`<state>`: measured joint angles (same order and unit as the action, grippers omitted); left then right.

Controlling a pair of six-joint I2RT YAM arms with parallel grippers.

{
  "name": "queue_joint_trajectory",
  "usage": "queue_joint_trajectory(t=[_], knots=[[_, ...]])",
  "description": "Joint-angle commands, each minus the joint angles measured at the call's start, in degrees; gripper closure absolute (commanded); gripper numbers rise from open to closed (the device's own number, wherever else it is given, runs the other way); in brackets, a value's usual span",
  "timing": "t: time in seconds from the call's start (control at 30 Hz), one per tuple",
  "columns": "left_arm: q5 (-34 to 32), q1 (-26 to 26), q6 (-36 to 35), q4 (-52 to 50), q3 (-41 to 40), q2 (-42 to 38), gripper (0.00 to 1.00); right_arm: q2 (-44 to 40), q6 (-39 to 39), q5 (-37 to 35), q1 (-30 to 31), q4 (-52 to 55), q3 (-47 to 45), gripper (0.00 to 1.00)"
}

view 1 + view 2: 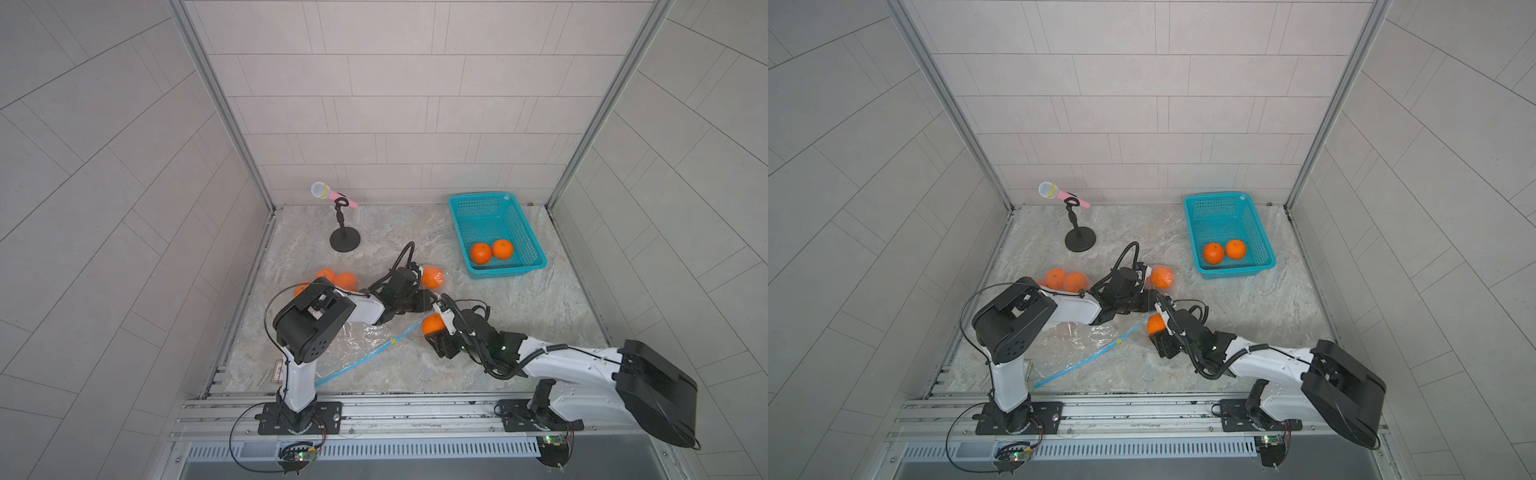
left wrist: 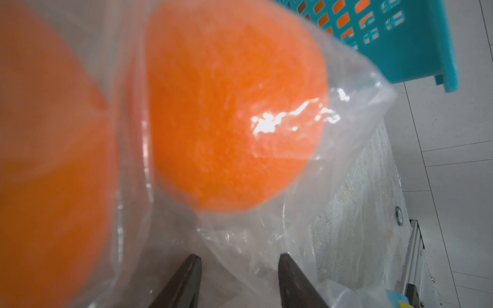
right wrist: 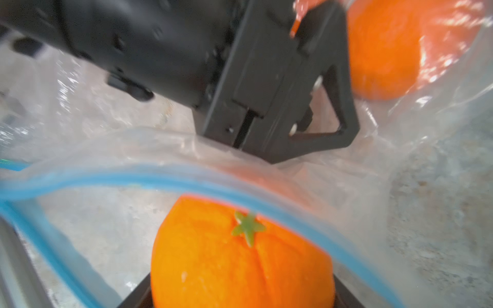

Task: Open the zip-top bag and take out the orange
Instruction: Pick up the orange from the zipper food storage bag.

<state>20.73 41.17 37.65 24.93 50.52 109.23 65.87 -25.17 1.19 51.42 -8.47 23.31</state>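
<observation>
The clear zip-top bag (image 1: 365, 336) with a blue zip strip (image 3: 128, 178) lies crumpled on the table, its mouth open. My right gripper (image 1: 432, 329) is shut on one orange (image 3: 240, 261), which sits right at the bag's mouth with the zip strip curving round it. My left gripper (image 1: 430, 297) rests on the bag just behind it, jaws apart, with only loose film in front of the fingertips (image 2: 190, 277). Inside the bag, another orange (image 1: 432, 277) lies just past the left gripper, and three more oranges (image 1: 336, 279) lie to the left, partly hidden by the left arm.
At the back right stands a teal basket (image 1: 536, 266) with two oranges (image 1: 481, 253) in it. A pink toy microphone on a black stand (image 1: 344, 241) is at the back left. Walls close in the table on three sides.
</observation>
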Motion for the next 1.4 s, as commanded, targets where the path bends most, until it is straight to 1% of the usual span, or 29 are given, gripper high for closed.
queue_joint_trajectory(t=[0.0, 0.1, 0.17, 0.27, 0.33, 0.37, 0.43, 0.5, 0.53, 0.63, 0.73, 0.8, 0.83, 0.87, 0.9, 1.03, 1.13, 1.2, 1.27, 1.37], knots=[[-1.40, -1.25, -0.47, -2.98, 1.66, 2.01, 0.47, -6.06, -2.97, 0.10, -0.64, 6.21, -0.50, 0.31], [-3.66, -1.93, -1.89, -5.67, 3.76, 3.02, 0.48, -10.79, -4.46, 2.86, -1.21, 7.33, -2.43, 0.31], [-3.73, -1.97, -1.80, -5.51, 4.76, 4.19, 0.47, -14.89, -5.25, 6.96, -2.57, 3.11, -4.91, 0.31], [-3.23, -1.97, -1.35, -4.98, 6.02, 6.41, 0.48, -19.94, -4.85, 7.46, -3.95, 2.85, -5.98, 0.30], [-2.10, -1.92, -1.03, -4.26, 6.12, 7.58, 0.48, -21.59, -5.13, 8.94, -7.19, 2.00, -7.07, 0.29], [-1.66, -1.96, -0.49, -2.65, 5.34, 7.73, 0.49, -21.93, -5.96, 10.98, -9.86, 0.48, -8.04, 0.29], [-1.19, -1.83, 0.41, -0.35, 4.02, 7.14, 0.48, -21.07, -8.49, 16.75, -15.27, -3.77, -9.38, 0.30], [0.46, -1.76, 1.08, 2.12, 2.93, 5.78, 0.48, -17.88, -10.87, 22.61, -19.74, -6.97, -9.43, 0.30], [1.25, -1.61, 1.23, 3.72, 2.29, 4.75, 0.48, -15.84, -11.70, 23.77, -21.06, -6.73, -8.70, 0.30], [2.78, -1.27, 1.73, 7.56, 0.23, 1.17, 0.48, -10.95, -10.87, 25.04, -21.15, -8.19, -7.63, 0.29], [1.82, -1.03, 0.19, 11.29, -3.55, -4.25, 0.45, -7.08, -9.29, 21.40, -20.79, -6.57, -6.67, 0.29], [1.61, -0.31, -0.82, 13.46, -5.53, -6.56, 0.45, -5.25, -5.94, 16.98, -20.05, -1.48, -4.66, 0.29], [1.60, 0.36, -1.52, 12.67, -5.44, -6.91, 0.45, -4.40, -4.12, 14.03, -19.18, 0.08, -4.01, 0.29], [1.35, 0.92, -2.01, 11.33, -4.90, -6.44, 0.45, -3.62, -2.74, 11.86, -18.24, 0.29, -3.89, 0.27], [1.92, 1.39, -2.01, 11.35, -4.24, -5.09, 0.45, -2.64, -1.70, 11.18, -17.69, 0.00, -3.90, 0.26], [3.70, 1.97, 1.01, 15.41, -3.50, 0.76, 0.45, 1.75, -0.44, 8.90, -14.47, -0.76, -2.83, 0.25], [3.79, 2.22, 1.37, 15.59, -3.19, 2.62, 0.45, 4.62, -0.47, 7.67, -12.96, 2.24, -0.94, 0.20], [3.16, 2.25, 1.49, 15.60, -3.86, 2.62, 0.46, 4.61, -1.06, 7.11, -11.99, 5.22, 0.58, 0.15], [1.93, 2.38, 1.25, 15.09, -4.58, 2.00, 0.46, 2.58, -1.41, 5.25, -9.92, 8.12, 1.74, 0.11], [0.77, 2.59, 0.69, 13.32, -5.03, 0.92, 0.46, -1.22, -2.92, 1.96, -7.44, 12.18, 3.20, 0.09]])
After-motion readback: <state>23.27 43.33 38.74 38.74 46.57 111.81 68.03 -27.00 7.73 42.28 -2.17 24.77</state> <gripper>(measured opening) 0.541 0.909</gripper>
